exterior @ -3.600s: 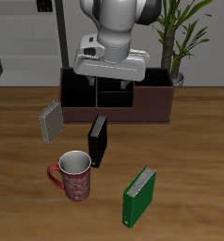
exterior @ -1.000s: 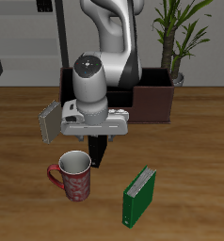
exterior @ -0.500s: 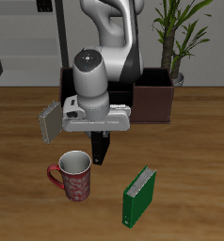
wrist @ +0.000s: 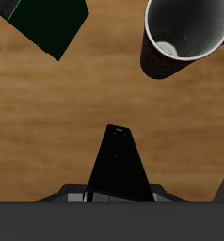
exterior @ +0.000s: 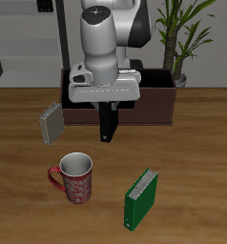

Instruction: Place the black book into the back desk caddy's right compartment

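Observation:
My gripper [exterior: 107,102] is shut on the top of the black book [exterior: 108,123] and holds it upright, lifted off the table. In the wrist view the black book [wrist: 119,166] hangs straight down from the jaws over bare wood. The back desk caddy [exterior: 154,107], a dark maroon box, stands just behind the gripper and is partly hidden by it. Its right compartment [exterior: 155,88] shows as the large open section beside the arm.
A red mug [exterior: 73,175] stands near the front, also in the wrist view [wrist: 184,38]. A green book [exterior: 140,198] stands near the front edge, also in the wrist view [wrist: 48,24]. A grey book [exterior: 51,122] leans beside the caddy. A potted plant [exterior: 179,38] stands behind the caddy.
The gripper closed on the black book, lifted it off the table and moved up and back toward the caddy. The mug and other books have not moved.

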Motion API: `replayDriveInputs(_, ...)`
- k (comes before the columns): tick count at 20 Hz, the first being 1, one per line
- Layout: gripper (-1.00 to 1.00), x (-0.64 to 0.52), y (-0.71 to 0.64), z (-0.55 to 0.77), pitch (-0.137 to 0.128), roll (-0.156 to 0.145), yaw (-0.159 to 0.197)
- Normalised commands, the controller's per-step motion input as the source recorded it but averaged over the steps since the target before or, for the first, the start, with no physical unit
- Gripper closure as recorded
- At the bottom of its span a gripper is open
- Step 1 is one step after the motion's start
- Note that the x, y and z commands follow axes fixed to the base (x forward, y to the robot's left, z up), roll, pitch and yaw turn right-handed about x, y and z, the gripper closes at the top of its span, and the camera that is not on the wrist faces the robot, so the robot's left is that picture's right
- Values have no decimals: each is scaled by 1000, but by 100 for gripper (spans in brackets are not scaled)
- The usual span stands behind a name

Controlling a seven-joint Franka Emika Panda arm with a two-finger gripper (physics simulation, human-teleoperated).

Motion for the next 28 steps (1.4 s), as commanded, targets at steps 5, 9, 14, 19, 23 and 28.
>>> replayDriveInputs(5,100,-305,177,720,40,-78,-8)
replayDriveInputs(9,100,-407,202,494,-39,24,10)
replayDriveInputs(14,100,-657,372,377,-28,35,42)
replayDriveInputs(19,100,-638,314,142,16,33,1)
replayDriveInputs(23,100,-671,287,-90,-32,51,23)
replayDriveInputs(28,100,-481,276,-91,-18,37,57)
